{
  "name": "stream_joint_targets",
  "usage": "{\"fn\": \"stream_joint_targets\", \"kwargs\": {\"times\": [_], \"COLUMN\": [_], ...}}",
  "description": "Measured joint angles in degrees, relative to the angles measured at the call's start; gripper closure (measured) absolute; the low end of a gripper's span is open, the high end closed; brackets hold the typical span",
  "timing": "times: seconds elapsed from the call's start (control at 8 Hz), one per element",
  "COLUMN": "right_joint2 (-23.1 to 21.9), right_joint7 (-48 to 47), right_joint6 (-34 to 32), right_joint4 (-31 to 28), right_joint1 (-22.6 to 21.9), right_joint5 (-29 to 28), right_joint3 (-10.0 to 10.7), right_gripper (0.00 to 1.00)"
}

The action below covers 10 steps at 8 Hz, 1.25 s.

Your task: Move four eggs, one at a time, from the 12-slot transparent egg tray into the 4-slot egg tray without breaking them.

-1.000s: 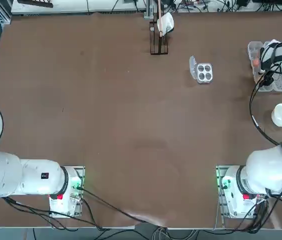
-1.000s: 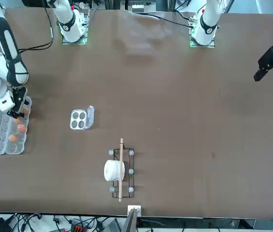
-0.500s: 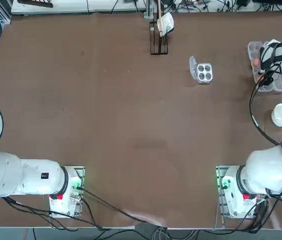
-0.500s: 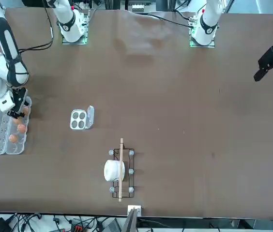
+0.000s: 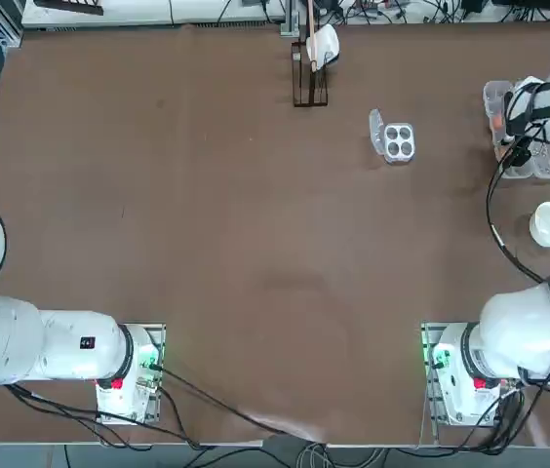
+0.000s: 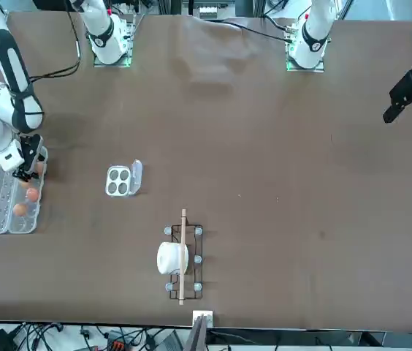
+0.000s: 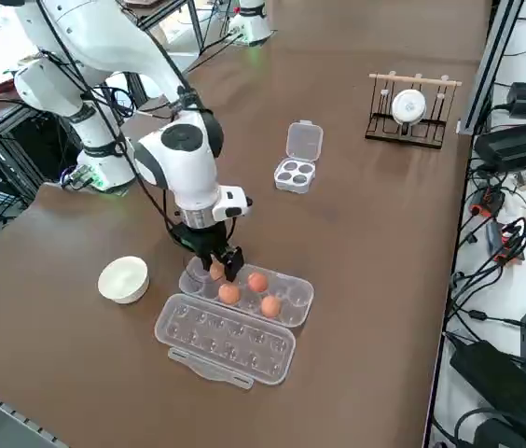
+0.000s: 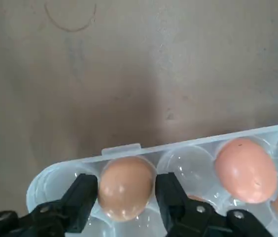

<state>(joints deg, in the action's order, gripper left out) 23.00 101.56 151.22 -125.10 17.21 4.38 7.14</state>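
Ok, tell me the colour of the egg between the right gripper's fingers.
The egg is orange-brown; the right wrist view shows it best.

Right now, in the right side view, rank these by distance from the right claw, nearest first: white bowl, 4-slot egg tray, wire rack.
From the right claw:
1. White bowl: toward the robot's bases.
2. 4-slot egg tray: toward the robot's left, lid open.
3. Wire rack: beyond that tray, farthest out.
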Motion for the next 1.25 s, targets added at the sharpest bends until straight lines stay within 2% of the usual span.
{"fn": "stream_joint_targets", "kwargs": {"times": [0.12,0.25,0.38,0.88,1.25], "right_joint2": [0.0,-0.4,-0.4,-0.4,-4.6], "right_joint7": [0.3,1.0,1.0,1.0,1.0], "right_joint6": [-0.1,-0.4,-0.7,-6.0,-11.6], "right_joint4": [0.0,0.2,0.3,3.4,5.4], "right_joint1": [0.0,0.0,0.1,0.2,0.4], "right_joint5": [0.0,0.1,0.0,-2.0,-2.4], "right_joint3": [0.0,0.0,0.0,-0.1,-0.1], "right_gripper": [0.30,0.39,0.42,0.42,0.42]}}
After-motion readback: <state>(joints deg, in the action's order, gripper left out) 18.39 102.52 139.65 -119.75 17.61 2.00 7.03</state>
